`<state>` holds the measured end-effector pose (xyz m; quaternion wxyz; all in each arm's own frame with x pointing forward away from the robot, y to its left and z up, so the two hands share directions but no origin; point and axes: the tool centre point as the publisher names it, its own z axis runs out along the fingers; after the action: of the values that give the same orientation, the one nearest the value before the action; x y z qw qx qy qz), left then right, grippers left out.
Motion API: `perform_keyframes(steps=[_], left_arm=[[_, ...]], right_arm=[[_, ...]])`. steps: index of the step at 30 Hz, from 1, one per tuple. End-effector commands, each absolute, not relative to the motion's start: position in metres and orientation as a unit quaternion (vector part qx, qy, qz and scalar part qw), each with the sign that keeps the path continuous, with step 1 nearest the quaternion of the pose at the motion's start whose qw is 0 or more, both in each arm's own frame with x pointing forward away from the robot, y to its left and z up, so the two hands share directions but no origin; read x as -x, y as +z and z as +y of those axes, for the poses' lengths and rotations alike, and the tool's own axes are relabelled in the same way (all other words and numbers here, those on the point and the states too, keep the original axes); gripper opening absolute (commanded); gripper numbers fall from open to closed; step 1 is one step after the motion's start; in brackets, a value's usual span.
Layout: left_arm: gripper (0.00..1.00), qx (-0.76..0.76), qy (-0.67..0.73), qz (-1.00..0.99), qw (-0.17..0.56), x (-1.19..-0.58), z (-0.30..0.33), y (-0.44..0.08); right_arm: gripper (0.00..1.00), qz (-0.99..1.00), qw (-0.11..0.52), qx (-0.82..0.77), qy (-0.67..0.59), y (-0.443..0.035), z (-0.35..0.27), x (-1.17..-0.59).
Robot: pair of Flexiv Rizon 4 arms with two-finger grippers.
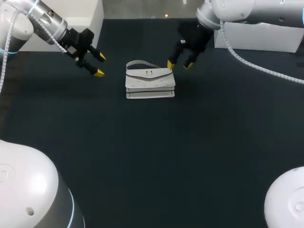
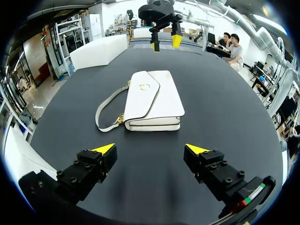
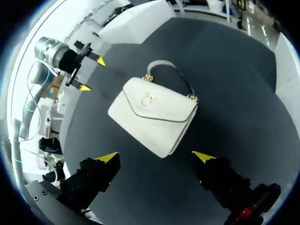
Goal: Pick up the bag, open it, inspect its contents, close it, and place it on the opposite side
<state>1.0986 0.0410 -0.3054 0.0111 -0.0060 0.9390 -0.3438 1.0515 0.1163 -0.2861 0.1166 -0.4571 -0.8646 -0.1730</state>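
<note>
Bag: white, flap closed, lying flat on dark table, far-middle zone. Strap looped out at its far edge.
Left gripper: jaws wide, empty, raised just left of bag, clear of it.
Right gripper: jaws wide, empty, near bag's far right corner; contact cannot be judged.
Bag lies between both grippers.
Surface: bare dark mat around bag, open on near side and toward both side edges.

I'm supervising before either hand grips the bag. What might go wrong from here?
The bag lies flat, flap shut, so a hand may just push it along the table. Its loose strap could snag the right hand close by. The left hand might collide with it over the bag.
</note>
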Motion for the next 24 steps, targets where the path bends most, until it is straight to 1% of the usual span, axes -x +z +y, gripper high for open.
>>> perform_keyframes(steps=[1, 12, 16, 24], left_arm=[[1.00, 0.005, -0.345, 0.938, 0.011, -1.099, 0.041, -0.307], [1.00, 0.005, -0.345, 0.938, 0.011, -1.099, 0.041, -0.307], [1.00, -0.028, -0.346, 0.937, 0.041, -1.101, 0.029, -0.301], [1.00, -0.080, -0.340, 0.928, 0.133, -1.098, 0.009, -0.291]], right_arm=[[1.00, -0.907, 0.017, 0.416, -0.061, -0.279, 0.123, -1.051], [1.00, -0.929, -0.098, 0.350, -0.074, -0.285, 0.120, -1.036], [1.00, -0.925, -0.154, 0.341, -0.063, -0.289, 0.121, -1.032], [1.00, -0.904, -0.230, 0.351, -0.079, -0.298, 0.123, -1.017]])
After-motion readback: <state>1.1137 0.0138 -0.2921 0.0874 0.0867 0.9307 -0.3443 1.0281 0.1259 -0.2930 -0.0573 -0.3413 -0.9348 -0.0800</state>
